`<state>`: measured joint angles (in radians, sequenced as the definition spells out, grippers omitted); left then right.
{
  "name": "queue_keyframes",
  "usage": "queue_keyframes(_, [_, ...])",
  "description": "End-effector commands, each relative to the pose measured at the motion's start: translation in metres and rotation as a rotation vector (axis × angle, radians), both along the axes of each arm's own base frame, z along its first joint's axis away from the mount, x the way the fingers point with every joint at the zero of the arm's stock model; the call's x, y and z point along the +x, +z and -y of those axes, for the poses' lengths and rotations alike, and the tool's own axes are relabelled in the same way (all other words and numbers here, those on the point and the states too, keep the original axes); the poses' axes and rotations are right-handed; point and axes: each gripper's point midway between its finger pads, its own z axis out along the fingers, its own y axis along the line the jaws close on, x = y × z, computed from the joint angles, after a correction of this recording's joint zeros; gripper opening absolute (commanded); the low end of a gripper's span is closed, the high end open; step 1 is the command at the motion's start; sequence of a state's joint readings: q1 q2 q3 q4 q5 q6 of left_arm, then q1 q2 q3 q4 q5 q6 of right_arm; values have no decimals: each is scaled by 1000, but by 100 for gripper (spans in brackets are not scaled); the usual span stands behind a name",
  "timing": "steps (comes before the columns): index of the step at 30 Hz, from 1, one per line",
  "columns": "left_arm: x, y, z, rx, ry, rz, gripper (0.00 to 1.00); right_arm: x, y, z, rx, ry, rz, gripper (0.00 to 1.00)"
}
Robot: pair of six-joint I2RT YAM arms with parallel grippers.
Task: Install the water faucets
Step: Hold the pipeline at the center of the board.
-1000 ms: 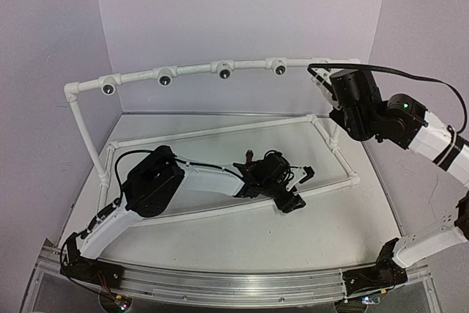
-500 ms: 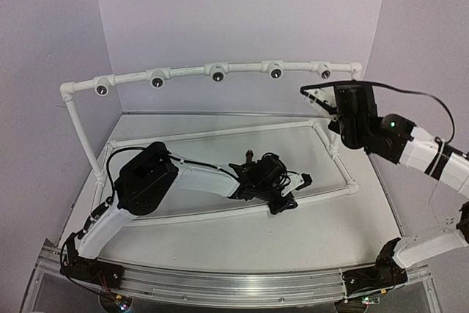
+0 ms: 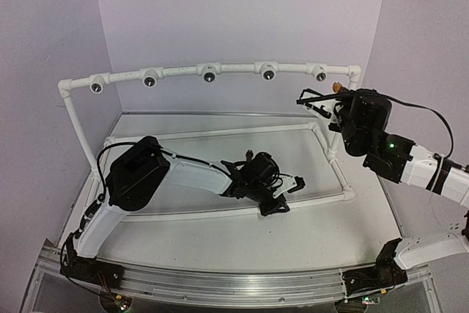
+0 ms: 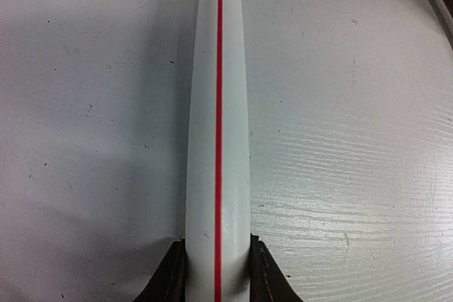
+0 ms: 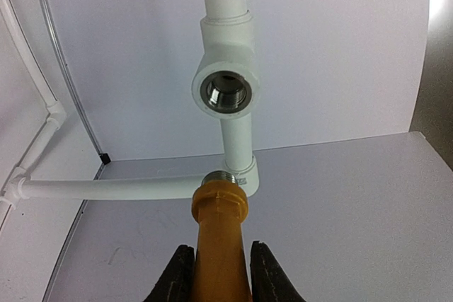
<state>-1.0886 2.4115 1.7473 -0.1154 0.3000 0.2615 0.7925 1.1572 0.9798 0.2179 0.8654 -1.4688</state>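
Open air lies between the yellow faucet [image 5: 220, 245] tip and the rightmost socket [image 5: 226, 92]. The upper rail [image 3: 183, 71], carrying 5 sockets, blocks the rear; the frame pipe [image 4: 218, 139] crosses the table [image 3: 220, 240].

The pale, scuffed white tabletop [image 3: 220, 243] is carrying a frame of white plastic pipes [image 3: 212, 131], whose four-sided base is lying across its middle. A white base pipe with a thin red stripe [image 4: 218, 104] is running low along the surface, and a silvery metal rail [image 3: 234, 285] is edging the near side.

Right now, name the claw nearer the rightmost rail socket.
Right. The right claw holds the yellow faucet just short of the socket; the left claw grips a low pipe.
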Motion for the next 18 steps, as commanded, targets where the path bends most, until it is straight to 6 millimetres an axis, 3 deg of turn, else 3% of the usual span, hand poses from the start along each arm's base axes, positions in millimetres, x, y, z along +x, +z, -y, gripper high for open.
queue_keyframes(1, [-29, -78, -53, 294, -10, -147, 0, -5, 37, -9, 47, 89, 102, 0])
queue_keyframes(10, [-27, -84, -52, 315, 14, -115, 0, 2, 21, -8, 1, 161, 132, 0])
queue_keyframes(18, [-28, -87, -52, 323, 21, -93, 0, 4, 36, -13, 14, 195, 188, 0])
